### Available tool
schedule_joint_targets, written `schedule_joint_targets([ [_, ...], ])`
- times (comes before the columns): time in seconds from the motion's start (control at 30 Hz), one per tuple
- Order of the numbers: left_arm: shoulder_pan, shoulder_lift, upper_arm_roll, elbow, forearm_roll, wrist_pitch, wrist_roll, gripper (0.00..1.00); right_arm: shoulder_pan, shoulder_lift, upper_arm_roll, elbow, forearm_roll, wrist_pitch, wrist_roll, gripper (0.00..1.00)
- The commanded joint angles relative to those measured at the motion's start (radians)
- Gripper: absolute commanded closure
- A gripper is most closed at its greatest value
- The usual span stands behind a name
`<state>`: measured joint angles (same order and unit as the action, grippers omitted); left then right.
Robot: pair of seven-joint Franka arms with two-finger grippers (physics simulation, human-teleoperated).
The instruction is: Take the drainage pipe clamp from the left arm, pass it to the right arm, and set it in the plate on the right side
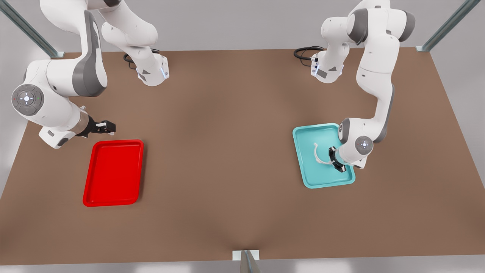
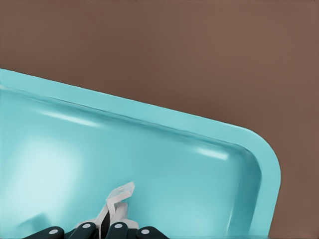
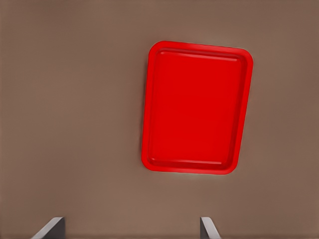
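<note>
The left gripper [image 1: 337,160] is down inside the teal tray [image 1: 303,151] on the front view's right, its fingers [image 2: 117,230] closed on one end of the white pipe clamp [image 1: 317,154], whose curved strip lies in the tray. In the left wrist view the clamp's tab [image 2: 119,195] rises between the black fingertips. The right gripper [image 1: 107,127] waits above the brown tabletop [image 1: 227,132], near a corner of the red plate [image 1: 88,193] on the front view's left, with its fingers [image 3: 50,228] spread wide apart and holding nothing.
</note>
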<state>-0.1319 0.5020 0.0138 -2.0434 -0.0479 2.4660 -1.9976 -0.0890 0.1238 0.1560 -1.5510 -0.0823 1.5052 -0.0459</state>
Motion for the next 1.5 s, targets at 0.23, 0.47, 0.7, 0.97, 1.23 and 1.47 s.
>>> schedule_joint_targets([
  [0.23,-0.192,-0.091,-0.006,0.061,-0.004,-0.191,-0.102,0.79,0.017,0.065,0.008,0.025,-0.007,0.013,-0.008,0.00],
  [0.47,-0.267,0.046,-0.112,0.324,-0.001,-0.332,-0.484,0.79,0.187,0.270,0.010,0.232,-0.010,0.023,0.014,0.00],
  [0.7,-0.328,0.224,-0.199,0.654,-0.001,-0.499,-0.727,0.79,0.287,0.332,0.013,0.200,0.096,0.184,0.123,0.00],
  [0.97,-0.376,0.332,-0.221,0.810,-0.012,-0.359,-0.977,0.79,0.325,0.188,0.057,-0.153,0.177,0.566,0.023,0.00],
  [1.23,-0.408,0.331,-0.219,0.810,0.014,-0.193,-0.958,0.79,0.433,0.231,0.057,-0.205,0.144,0.745,0.023,0.00],
  [1.47,-0.431,0.340,-0.219,0.829,0.008,-0.187,-0.998,0.79,0.472,0.283,0.057,-0.205,0.144,0.787,0.038,0.00],
])
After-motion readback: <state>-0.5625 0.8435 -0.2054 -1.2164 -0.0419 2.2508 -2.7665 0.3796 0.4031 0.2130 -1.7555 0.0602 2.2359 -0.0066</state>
